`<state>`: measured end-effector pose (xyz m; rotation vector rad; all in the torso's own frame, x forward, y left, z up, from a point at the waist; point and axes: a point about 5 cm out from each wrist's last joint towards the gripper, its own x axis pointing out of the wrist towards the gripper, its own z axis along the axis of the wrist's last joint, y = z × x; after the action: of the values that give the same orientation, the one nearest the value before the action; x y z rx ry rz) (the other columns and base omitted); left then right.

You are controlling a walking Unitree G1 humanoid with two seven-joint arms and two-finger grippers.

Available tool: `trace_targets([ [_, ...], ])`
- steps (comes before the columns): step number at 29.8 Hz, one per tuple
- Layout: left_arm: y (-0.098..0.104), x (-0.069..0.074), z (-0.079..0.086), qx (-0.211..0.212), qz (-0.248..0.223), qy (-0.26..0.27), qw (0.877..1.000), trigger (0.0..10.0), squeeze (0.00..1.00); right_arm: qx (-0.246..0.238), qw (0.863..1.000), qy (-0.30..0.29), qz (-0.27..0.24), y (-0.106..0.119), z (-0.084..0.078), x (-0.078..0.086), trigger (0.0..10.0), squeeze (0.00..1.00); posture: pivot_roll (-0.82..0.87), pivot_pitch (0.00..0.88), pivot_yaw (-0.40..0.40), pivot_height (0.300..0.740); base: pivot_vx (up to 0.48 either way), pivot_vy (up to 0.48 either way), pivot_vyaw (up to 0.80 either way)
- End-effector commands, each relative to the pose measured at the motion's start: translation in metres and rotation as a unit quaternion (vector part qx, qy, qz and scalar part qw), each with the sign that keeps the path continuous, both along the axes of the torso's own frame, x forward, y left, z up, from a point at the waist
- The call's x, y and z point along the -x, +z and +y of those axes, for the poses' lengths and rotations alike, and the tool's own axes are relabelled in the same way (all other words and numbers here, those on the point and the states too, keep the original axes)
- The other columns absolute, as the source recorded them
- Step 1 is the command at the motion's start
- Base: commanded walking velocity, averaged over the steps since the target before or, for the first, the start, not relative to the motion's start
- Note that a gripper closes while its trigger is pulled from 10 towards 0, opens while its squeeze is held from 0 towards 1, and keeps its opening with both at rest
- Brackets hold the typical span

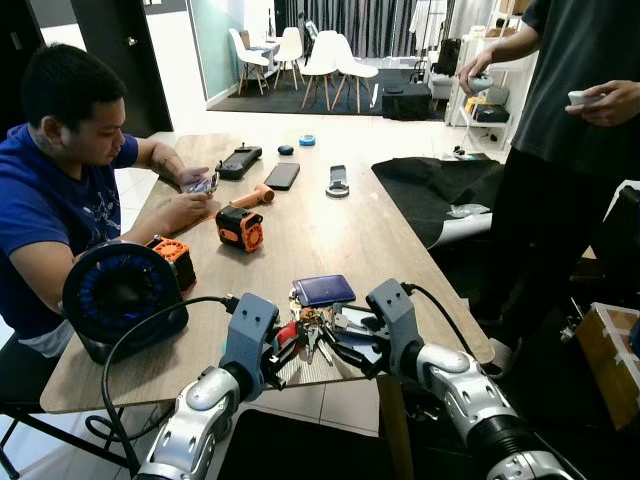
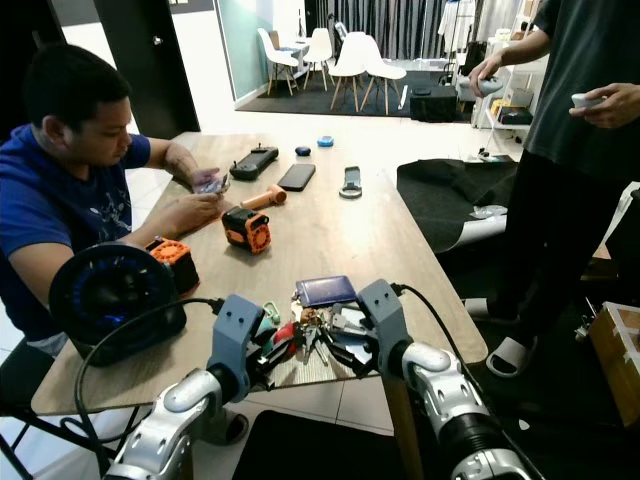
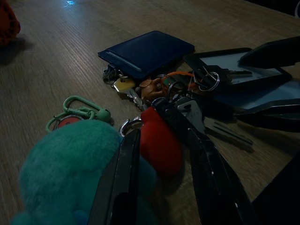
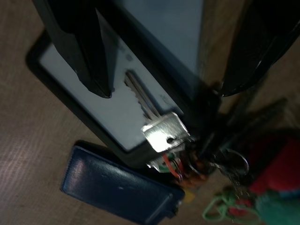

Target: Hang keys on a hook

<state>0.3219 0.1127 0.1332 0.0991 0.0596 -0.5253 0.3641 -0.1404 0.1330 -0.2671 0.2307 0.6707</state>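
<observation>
closing on the keys (image 1: 318,330), the left hand (image 1: 288,345) straddles the red fob (image 3: 159,140), fingers apart. right hand (image 1: 352,345) hovers open. pinch the ring firmly, i'd say.

Both silver arms are stretched forward over the near edge of the table. The left gripper (image 1: 285,350) is angled inward, its black fingers (image 3: 123,180) spread apart. The right gripper (image 1: 352,343) is turned toward it, fingers (image 4: 83,49) likewise held parted, tips nearly meeting.
</observation>
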Motion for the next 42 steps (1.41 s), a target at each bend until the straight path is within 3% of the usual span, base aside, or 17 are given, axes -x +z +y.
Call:
trace_targets([
  [1, -0.003, 0.000, -0.002, -0.005, 0.006, -0.005, 1.000, 10.0, 0.00, 0.029, 1.000, 0.007, 0.004, -0.008, 0.000, 0.004, 10.0, 0.00, 0.04, 0.123, 0.044, 0.740, 0.000, 0.000, 0.00],
  [10, -0.002, -0.001, -0.002, -0.007, 0.004, -0.004, 1.000, 10.0, 0.00, 0.033, 0.999, -0.017, -0.014, -0.005, -0.006, 0.002, 10.0, 0.00, 0.04, 0.125, 0.044, 0.740, 0.000, 0.000, 0.00],
  [11, -0.002, -0.001, -0.002, -0.007, 0.004, -0.004, 1.000, 10.0, 0.00, 0.030, 0.999, -0.020, -0.017, -0.004, -0.006, 0.001, 6.7, 0.00, 0.04, 0.125, 0.044, 0.740, 0.000, 0.000, 0.00],
  [13, -0.002, -0.001, -0.002, -0.007, 0.004, -0.004, 1.000, 10.0, 0.00, 0.030, 0.999, -0.020, -0.017, -0.004, -0.006, 0.001, 6.7, 0.00, 0.04, 0.125, 0.044, 0.740, 0.000, 0.000, 0.00],
  [14, -0.002, -0.001, -0.002, -0.007, 0.004, -0.004, 1.000, 10.0, 0.00, 0.029, 0.999, -0.021, -0.017, -0.004, -0.006, 0.001, 3.4, 0.00, 0.04, 0.125, 0.044, 0.740, 0.000, 0.000, 0.00],
  [15, -0.002, -0.001, -0.002, -0.008, 0.004, -0.004, 1.000, 10.0, 0.00, 0.026, 0.999, -0.022, -0.017, -0.004, -0.006, 0.001, 0.7, 0.00, 0.04, 0.125, 0.044, 0.740, 0.000, 0.000, 0.00],
  [16, -0.002, -0.001, -0.002, -0.008, 0.004, -0.004, 1.000, 10.0, 0.00, 0.025, 0.999, -0.022, -0.017, -0.004, -0.006, 0.001, 0.0, 0.00, 0.04, 0.125, 0.044, 0.740, 0.000, 0.000, 0.00],
  [42, -0.001, -0.002, -0.001, -0.008, -0.003, -0.003, 1.000, 10.0, 0.00, 0.002, 0.999, -0.030, -0.038, 0.003, -0.007, 0.000, 0.0, 0.00, 0.04, 0.109, 0.043, 0.740, 0.000, 0.000, 0.00],
])
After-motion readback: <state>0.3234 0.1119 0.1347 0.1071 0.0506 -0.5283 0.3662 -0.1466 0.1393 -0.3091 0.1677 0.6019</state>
